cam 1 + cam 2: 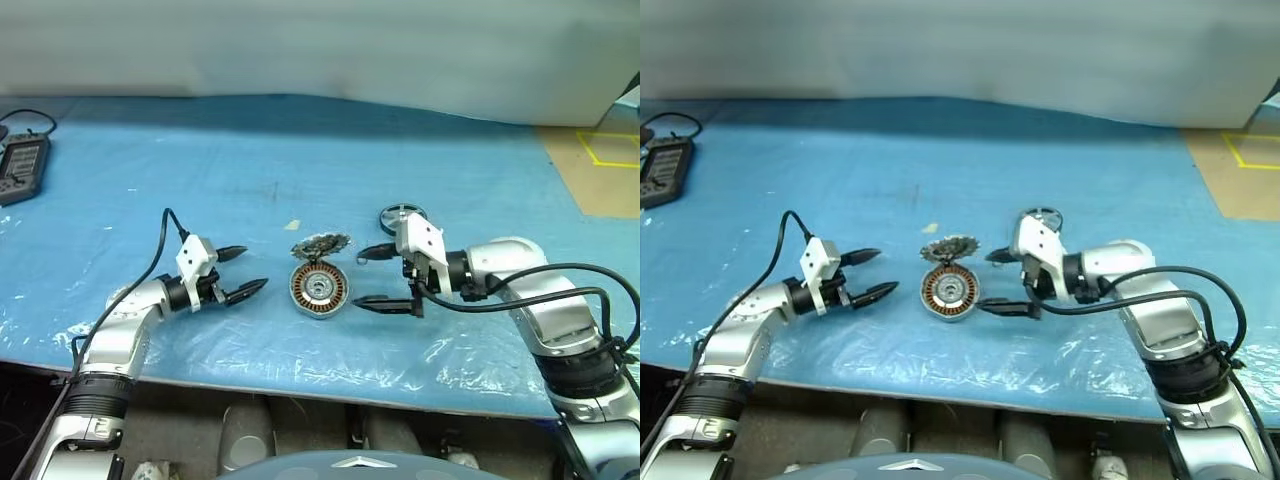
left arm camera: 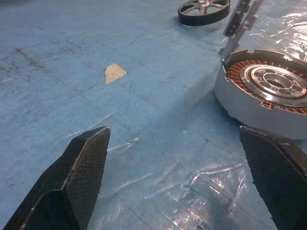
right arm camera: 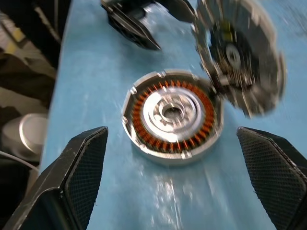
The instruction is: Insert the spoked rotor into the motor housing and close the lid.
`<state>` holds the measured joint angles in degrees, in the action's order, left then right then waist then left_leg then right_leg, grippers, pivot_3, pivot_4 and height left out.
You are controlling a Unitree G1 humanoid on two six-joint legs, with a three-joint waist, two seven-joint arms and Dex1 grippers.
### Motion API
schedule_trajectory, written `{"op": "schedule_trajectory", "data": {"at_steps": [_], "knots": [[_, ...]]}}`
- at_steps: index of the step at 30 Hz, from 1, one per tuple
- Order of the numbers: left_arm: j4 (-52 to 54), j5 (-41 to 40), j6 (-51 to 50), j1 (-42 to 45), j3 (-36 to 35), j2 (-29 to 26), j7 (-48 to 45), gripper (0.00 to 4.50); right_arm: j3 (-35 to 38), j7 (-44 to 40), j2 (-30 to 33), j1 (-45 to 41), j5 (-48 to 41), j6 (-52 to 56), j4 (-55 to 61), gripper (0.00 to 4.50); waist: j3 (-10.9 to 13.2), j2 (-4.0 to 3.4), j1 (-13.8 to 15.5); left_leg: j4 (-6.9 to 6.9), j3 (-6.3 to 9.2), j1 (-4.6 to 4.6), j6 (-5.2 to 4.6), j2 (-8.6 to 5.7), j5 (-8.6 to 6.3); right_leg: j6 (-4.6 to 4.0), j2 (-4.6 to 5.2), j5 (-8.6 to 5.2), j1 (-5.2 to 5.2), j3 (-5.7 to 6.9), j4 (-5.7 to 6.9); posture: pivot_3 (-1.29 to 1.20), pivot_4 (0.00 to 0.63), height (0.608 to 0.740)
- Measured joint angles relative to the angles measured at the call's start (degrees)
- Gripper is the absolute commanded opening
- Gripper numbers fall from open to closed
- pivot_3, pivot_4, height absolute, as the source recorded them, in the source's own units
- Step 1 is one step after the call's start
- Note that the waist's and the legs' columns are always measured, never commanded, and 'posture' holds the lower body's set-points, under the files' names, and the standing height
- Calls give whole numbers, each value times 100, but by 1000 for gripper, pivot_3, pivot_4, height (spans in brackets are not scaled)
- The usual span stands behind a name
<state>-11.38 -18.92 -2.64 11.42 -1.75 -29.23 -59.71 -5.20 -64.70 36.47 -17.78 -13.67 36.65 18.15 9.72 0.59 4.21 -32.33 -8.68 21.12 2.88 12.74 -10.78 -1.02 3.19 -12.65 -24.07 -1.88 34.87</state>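
The motor housing [image 1: 319,289] lies on the blue sheet at the middle, its copper windings [image 3: 169,114] and silver centre showing. Its toothed lid [image 1: 321,245] stands raised at the housing's far rim, hinged open [image 3: 242,57]. The spoked rotor [image 1: 402,215], black-rimmed, rests flat on the sheet behind my right gripper and shows again [image 2: 204,10] in the left wrist view. My left gripper [image 1: 245,271] is open, a little left of the housing, holding nothing. My right gripper [image 1: 372,279] is open just right of the housing, empty, its fingers [image 3: 79,167] apart and pointing toward it.
A grey handheld device [image 1: 22,168] with a cable lies at the far left of the table. A brown patch with yellow tape [image 1: 608,160] lies at the far right. A small tan scrap [image 1: 291,225] sits on the sheet behind the housing. The table's near edge [image 1: 300,378] runs below both arms.
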Motion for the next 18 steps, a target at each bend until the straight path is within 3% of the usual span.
{"op": "schedule_trajectory", "data": {"at_steps": [4,9,18], "knots": [[-116,1,47,81,74,15,-129,4500,365,717,-482,42,39,-706,-964,4481,0,-1,-41,-6,-2,-2,1,-4,1,0,1,0,-5,0,11,0,150,740],[-125,4,93,49,152,84,-181,4500,222,1161,-782,43,396,-1593,-2316,4481,1,-3,-32,-3,-2,7,1,-4,1,0,1,0,-7,2,6,0,150,740],[-30,3,96,-70,165,120,-120,4500,-84,1113,-901,-116,475,-2124,-2821,4481,1,-4,-33,-8,-3,4,1,-3,1,0,1,0,-6,6,11,0,150,740]]}}
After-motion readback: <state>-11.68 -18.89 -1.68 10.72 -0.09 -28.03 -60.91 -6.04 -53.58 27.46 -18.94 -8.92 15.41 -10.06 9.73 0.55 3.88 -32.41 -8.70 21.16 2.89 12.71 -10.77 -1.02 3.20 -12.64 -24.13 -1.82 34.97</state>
